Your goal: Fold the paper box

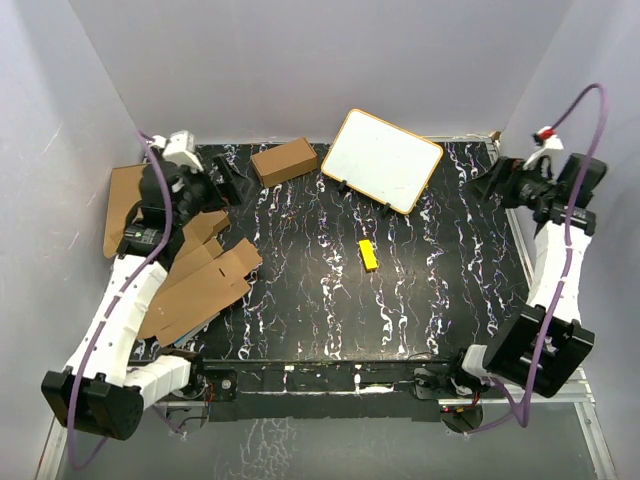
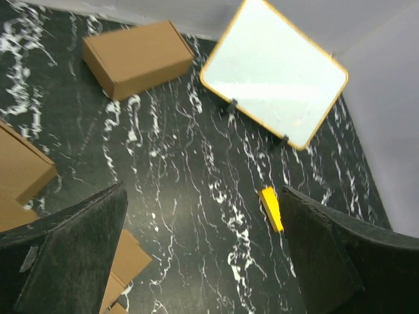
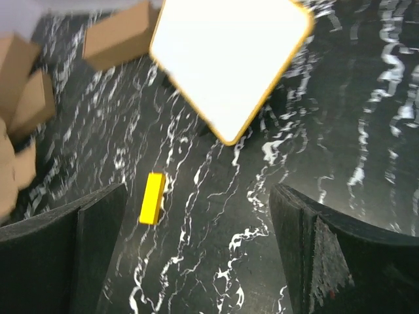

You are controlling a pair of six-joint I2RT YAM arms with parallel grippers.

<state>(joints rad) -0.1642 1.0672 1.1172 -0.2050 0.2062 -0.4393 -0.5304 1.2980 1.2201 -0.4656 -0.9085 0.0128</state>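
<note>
The paper box (image 1: pixel 283 161) is a small plain brown cardboard box, closed up, at the back of the table; it also shows in the left wrist view (image 2: pixel 137 57) and the right wrist view (image 3: pixel 118 36). My left gripper (image 1: pixel 228 183) hovers open to the left of it, apart from it, and nothing lies between its fingers (image 2: pixel 203 255). At the far right of the table my right gripper (image 1: pixel 482 186) is open and empty too (image 3: pixel 196 255). Neither gripper touches the box.
Flat brown cardboard sheets (image 1: pixel 200 285) are piled at the left under my left arm, and one larger sheet (image 1: pixel 125 205) lies by the left wall. A white board with a wooden frame (image 1: pixel 382 160) stands at the back centre. A yellow block (image 1: pixel 368 254) lies mid-table.
</note>
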